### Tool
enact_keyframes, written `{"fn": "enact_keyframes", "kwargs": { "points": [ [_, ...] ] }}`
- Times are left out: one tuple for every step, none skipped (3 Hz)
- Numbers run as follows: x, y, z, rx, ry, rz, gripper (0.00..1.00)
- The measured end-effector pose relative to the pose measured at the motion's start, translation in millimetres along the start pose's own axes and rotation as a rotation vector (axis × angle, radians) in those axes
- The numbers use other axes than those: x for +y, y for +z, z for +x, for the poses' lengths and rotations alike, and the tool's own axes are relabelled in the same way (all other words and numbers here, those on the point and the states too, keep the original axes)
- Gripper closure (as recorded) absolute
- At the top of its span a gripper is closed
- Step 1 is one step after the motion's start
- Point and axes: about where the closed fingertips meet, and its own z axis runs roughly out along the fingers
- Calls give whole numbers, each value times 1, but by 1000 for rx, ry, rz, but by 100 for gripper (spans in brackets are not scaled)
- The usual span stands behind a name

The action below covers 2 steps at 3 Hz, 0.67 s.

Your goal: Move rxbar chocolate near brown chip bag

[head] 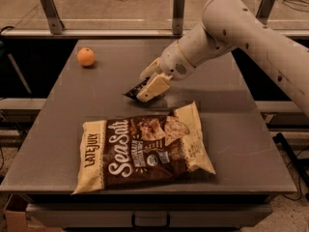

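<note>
The orange [86, 57] sits well apart at the far left of the surface [60, 110], out of the way, while the rxbar chocolate [133, 91] hangs low just behind the brown chip bag [145, 151] — clamped in the gripper [150, 86] — seemingly poised for release beside it.

I count one chip bag [145, 151], one bar [133, 92], one orange [86, 57] and one table [241, 144]; my one gripper [143, 87], over the table's middle, clamps the bar.
</note>
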Motion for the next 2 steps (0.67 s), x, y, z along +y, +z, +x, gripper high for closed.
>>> {"fn": "enact_keyframes", "kwargs": {
  "points": [
    [19, -3, -4, 17, 7, -49, 83],
    [28, -6, -5, 28, 14, -78, 60]
  ]
}}
